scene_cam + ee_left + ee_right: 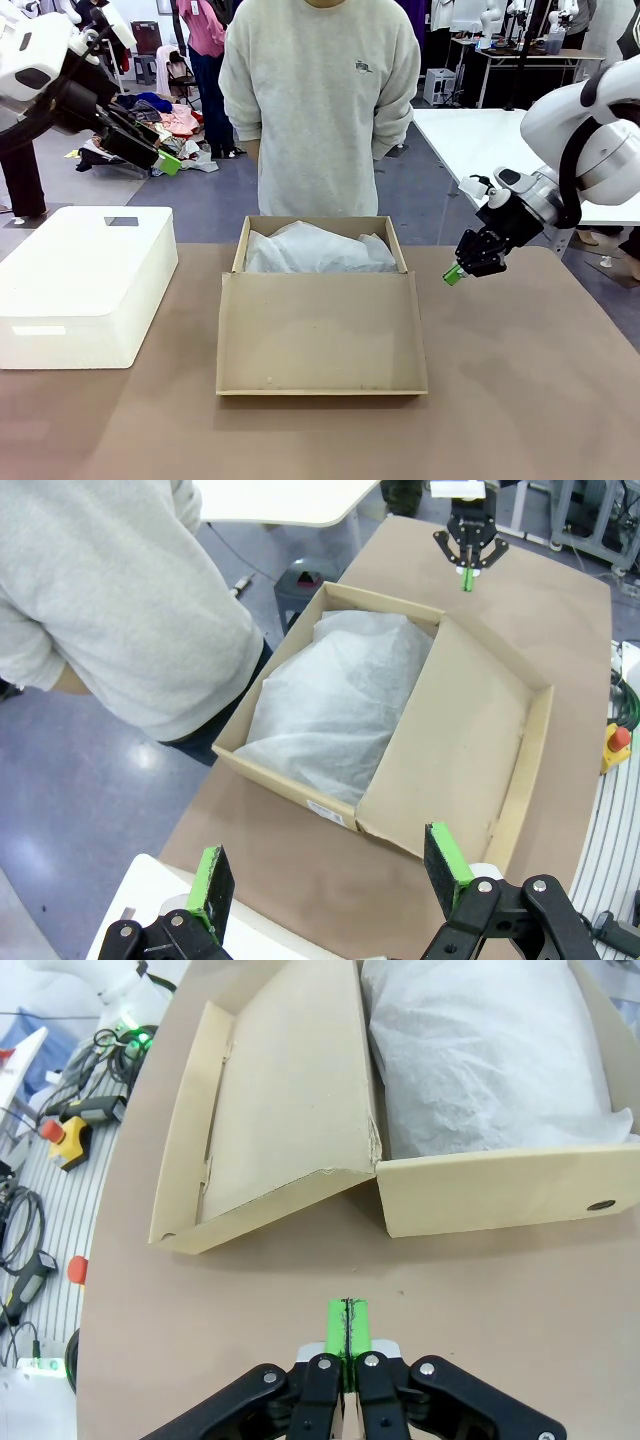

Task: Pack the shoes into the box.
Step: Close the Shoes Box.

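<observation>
Box (320, 340) at table (520, 400) centre, flap open toward near side, tissue paper (318, 250) inside; left gripper (326, 860) fingers spread wide, empty; right gripper (455, 273) fingers pressed together, empty, right of box.

Box (320, 340): matt brown cardboard. Tissue paper (315, 250): white, crinkled, thin. Table (530, 400): matt brown surface. Block (85, 265): smooth white, plastic-looking.
</observation>
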`<state>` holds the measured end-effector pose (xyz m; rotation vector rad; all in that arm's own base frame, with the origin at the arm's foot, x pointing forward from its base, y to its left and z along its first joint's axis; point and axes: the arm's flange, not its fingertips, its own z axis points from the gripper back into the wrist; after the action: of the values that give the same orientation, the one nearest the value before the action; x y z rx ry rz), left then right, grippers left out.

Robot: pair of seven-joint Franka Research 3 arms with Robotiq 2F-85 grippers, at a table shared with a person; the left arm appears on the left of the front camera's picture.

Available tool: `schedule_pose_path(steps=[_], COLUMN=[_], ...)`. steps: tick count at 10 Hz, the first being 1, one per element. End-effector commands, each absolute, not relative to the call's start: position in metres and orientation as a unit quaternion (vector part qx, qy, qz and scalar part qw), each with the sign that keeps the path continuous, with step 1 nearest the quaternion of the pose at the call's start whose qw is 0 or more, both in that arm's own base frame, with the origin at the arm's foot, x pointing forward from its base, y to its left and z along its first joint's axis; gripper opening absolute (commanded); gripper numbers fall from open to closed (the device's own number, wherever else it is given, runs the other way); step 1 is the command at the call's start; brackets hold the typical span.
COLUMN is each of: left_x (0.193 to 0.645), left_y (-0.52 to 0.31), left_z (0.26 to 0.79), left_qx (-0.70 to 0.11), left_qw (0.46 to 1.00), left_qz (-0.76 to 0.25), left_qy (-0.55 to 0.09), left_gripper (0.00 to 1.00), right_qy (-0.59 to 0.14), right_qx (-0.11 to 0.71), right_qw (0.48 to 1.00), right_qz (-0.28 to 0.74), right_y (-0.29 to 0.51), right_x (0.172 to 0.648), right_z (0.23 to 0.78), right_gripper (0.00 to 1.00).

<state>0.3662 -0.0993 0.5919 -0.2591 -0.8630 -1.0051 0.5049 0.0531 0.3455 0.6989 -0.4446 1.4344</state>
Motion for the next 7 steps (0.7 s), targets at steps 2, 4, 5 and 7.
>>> schedule_pose_path(steps=[2, 4, 5, 7], left_x=[0.368, 0.368, 0.368, 0.368], left_y=[-0.098, -0.098, -0.098, -0.098], left_z=[0.592, 0.592, 0.592, 0.592], left_qx=[-0.126, -0.126, -0.126, -0.126], left_qw=[0.775, 0.775, 0.775, 0.775], left_qz=[-0.472, -0.472, -0.472, -0.472], left_qy=[-0.401, -0.401, -0.401, -0.401], left_gripper=[1.00, 1.00, 1.00, 1.00], right_qy=[-0.223, -0.232, -0.233, -0.236], right_qx=[0.336, 0.353, 0.359, 0.367], right_qw=[0.666, 0.658, 0.657, 0.658], right_qz=[0.627, 0.624, 0.620, 0.614], right_y=[0.059, 0.067, 0.070, 0.074], right_x=[0.501, 0.496, 0.495, 0.491], right_z=[0.327, 0.316, 0.311, 0.299], right_gripper=[0.00, 0.00, 0.00, 0.00])
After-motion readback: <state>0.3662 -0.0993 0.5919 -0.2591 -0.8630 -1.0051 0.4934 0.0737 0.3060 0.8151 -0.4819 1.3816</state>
